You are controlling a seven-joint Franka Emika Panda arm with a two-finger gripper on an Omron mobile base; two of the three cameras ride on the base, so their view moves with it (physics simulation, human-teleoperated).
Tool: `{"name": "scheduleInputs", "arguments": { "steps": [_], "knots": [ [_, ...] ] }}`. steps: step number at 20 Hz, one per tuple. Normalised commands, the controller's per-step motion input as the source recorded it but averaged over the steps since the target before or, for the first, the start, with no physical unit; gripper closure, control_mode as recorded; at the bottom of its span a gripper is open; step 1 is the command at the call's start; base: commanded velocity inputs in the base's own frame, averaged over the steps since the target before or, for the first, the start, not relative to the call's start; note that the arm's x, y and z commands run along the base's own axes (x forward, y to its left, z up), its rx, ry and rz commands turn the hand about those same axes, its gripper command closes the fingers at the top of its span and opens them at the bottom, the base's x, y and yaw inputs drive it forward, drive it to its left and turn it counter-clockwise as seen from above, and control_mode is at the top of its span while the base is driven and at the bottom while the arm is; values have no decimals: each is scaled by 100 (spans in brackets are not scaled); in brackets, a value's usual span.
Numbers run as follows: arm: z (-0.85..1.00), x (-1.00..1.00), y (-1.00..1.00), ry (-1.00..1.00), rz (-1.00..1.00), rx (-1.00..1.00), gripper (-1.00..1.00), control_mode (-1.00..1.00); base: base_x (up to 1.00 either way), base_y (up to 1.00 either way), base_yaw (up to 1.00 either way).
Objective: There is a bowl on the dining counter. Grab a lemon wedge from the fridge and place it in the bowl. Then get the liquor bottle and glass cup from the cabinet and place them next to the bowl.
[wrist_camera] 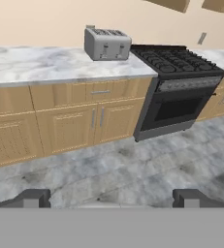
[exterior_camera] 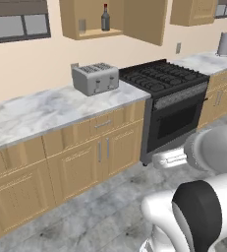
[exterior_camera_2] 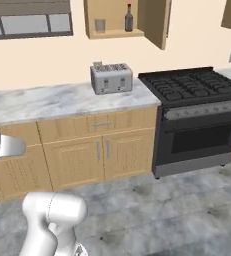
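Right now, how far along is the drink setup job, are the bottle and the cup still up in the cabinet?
Yes. The liquor bottle and glass cup both stand on the shelf of the open cabinet, above the toaster. The gripper is open and holds nothing, facing the counter from across the floor. Nothing is in hand. Fetching both is left; the lemon step can't be judged from here.

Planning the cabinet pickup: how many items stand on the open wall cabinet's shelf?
2. The glass cup stands at the shelf's left, the liquor bottle to its right, apart. The cabinet door may hide more.
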Motion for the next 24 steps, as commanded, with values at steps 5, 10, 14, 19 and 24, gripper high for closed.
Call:
{"name": "scheduleInputs", "arguments": {
  "steps": [5, 10, 14, 19, 24],
  "knots": [
    [0, 0, 0, 0, 0, 0, -100, 100, 100, -12, 15],
    [0, 0, 0, 0, 0, 0, -100, 100, 100, -21, 24],
    [0, 0, 0, 0, 0, 0, -100, 100, 94, -31, 28],
    [0, 0, 0, 0, 0, 0, -100, 100, 84, -38, 29],
    [0, 0, 0, 0, 0, 0, -100, 100, 73, -40, 29]
  ]
}}
